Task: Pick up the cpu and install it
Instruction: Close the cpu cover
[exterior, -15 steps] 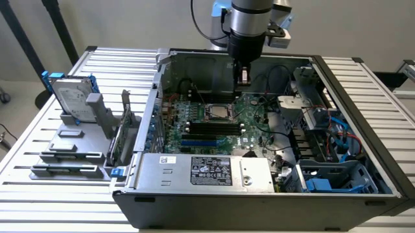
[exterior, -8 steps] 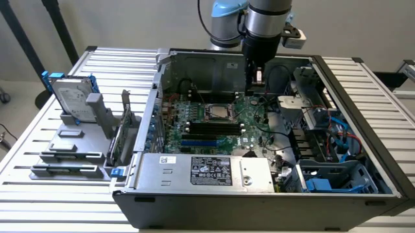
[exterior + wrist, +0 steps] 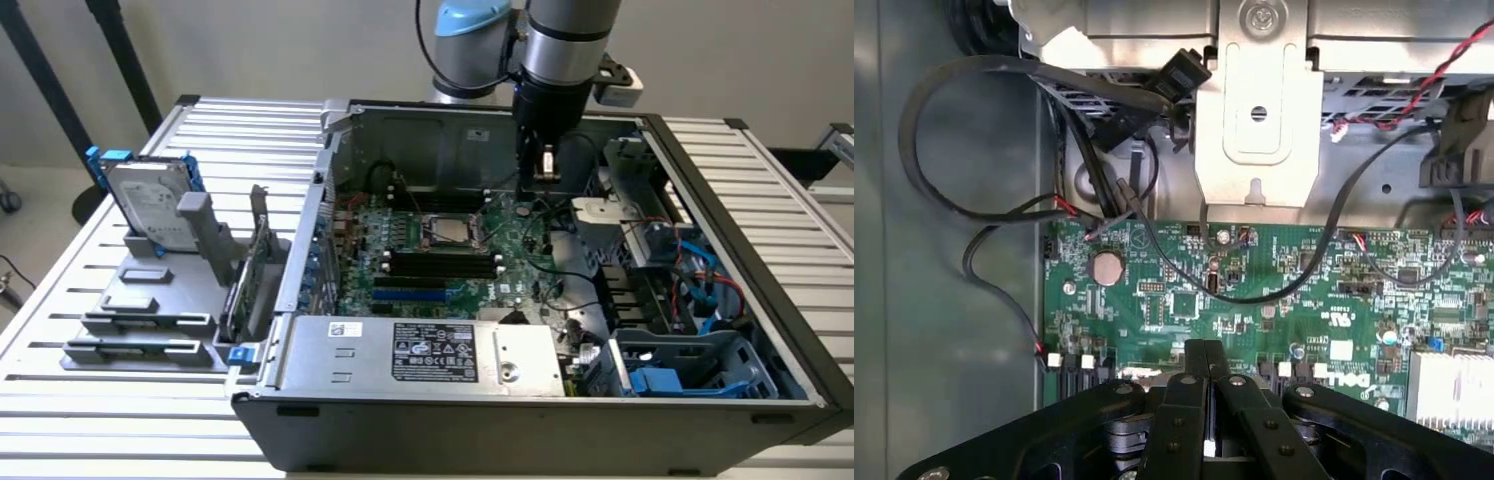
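Observation:
The cpu (image 3: 134, 298) looks like a small pale flat square seated in the metal-framed socket in the exterior view, inside the computer case. My gripper (image 3: 543, 178) hangs inside the open case (image 3: 534, 420), over the far right part of the green motherboard (image 3: 514, 235), close to the cpu. In the wrist view the gripper (image 3: 1206, 352) has its black fingers pressed together with nothing between them, above the board's edge. The square metal-framed socket (image 3: 447, 232) sits mid-board, pale in its centre.
A silver hard drive (image 3: 147, 205) with a blue frame stands upright on the holder, with long grey slotted rails (image 3: 144, 323) in front of it. Black cables (image 3: 974, 215) and a metal bracket (image 3: 1258, 120) crowd the case beside the gripper. The grey power supply (image 3: 427, 355) fills the near side.

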You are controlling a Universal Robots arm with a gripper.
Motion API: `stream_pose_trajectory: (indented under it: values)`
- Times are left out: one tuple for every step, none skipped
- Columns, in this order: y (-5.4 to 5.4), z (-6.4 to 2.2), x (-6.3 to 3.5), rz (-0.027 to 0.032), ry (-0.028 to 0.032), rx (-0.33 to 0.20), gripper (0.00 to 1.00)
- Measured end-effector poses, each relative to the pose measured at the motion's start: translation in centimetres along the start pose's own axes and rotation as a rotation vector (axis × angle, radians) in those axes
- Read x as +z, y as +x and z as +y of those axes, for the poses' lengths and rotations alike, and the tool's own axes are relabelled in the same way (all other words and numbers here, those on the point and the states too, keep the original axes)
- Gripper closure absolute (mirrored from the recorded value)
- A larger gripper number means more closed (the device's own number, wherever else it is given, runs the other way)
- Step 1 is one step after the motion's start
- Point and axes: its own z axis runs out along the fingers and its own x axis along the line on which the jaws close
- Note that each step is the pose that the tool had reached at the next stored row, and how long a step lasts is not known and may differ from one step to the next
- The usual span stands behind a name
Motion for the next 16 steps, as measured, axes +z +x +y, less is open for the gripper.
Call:
stream_pose_trajectory:
  values:
    - [0.0,0.1,0.17,0.0001,0.0001,-0.003,0.89]
    - [0.0,0.18,0.35,0.0003,0.0002,-0.005,0.89]
    - [0.1,0.23,0.49,0.0008,0.0003,-0.008,0.89]
    - [0.1,0.26,0.64,0.0017,0.0005,-0.011,0.89]
    - [0.2,0.27,0.79,0.0025,0.0007,-0.014,0.89]
    - [0.2,0.26,0.93,0.0031,0.0009,-0.016,0.89]
    - [0.3,0.26,1.1,0.0038,0.001,-0.019,0.89]
    - [0.4,0.26,1.28,0.0046,0.0012,-0.022,0.89]
    - [0.5,0.25,1.47,0.0054,0.0012,-0.024,0.89]
    - [0.6,0.25,1.65,0.0064,0.0013,-0.026,0.89]
    - [0.8,0.24,1.83,0.0075,0.0014,-0.028,0.89]
    - [0.9,0.24,2.0,0.009,0.0015,-0.03,0.89]
    - [1.0,0.24,2.14,0.0113,0.0014,-0.03,0.89]
    - [1.1,0.23,2.24,0.0142,0.0014,-0.031,0.89]
    - [1.2,0.21,2.31,0.0175,0.0013,-0.03,0.89]
    - [1.3,0.15,2.35,0.0198,0.0017,-0.03,0.89]
